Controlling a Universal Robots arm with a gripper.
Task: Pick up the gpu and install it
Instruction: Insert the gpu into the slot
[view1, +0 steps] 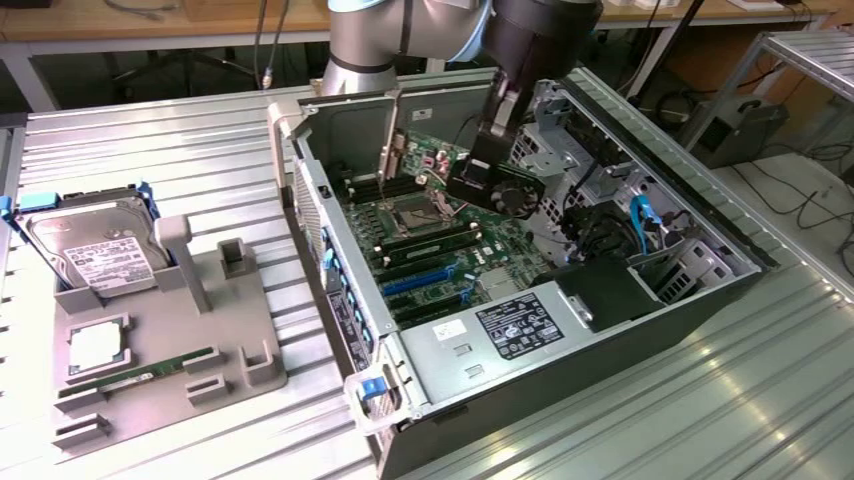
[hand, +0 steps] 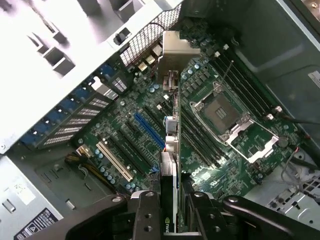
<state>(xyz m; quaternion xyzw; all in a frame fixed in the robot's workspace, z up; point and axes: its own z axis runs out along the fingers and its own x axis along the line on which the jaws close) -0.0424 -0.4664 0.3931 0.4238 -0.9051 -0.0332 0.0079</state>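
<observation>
Gripper (hand: 171, 206), clamped on the gpu (hand: 170, 145), which we judge held edge-down over the motherboard (hand: 210, 172) slots for seating.

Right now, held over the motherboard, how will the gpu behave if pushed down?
Probably stiff: the gpu shows a straight board edge and a metal bracket. It might pivot, since the gripper pinches its broad faces. The exposed fan suggests fragility.

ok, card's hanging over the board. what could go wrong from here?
1. The graphics card, clamped edge-on in the end effector, may come down beside the blue slot and scrape the motherboard.
2. Its metal bracket could snag on the case's rear grille.
</observation>
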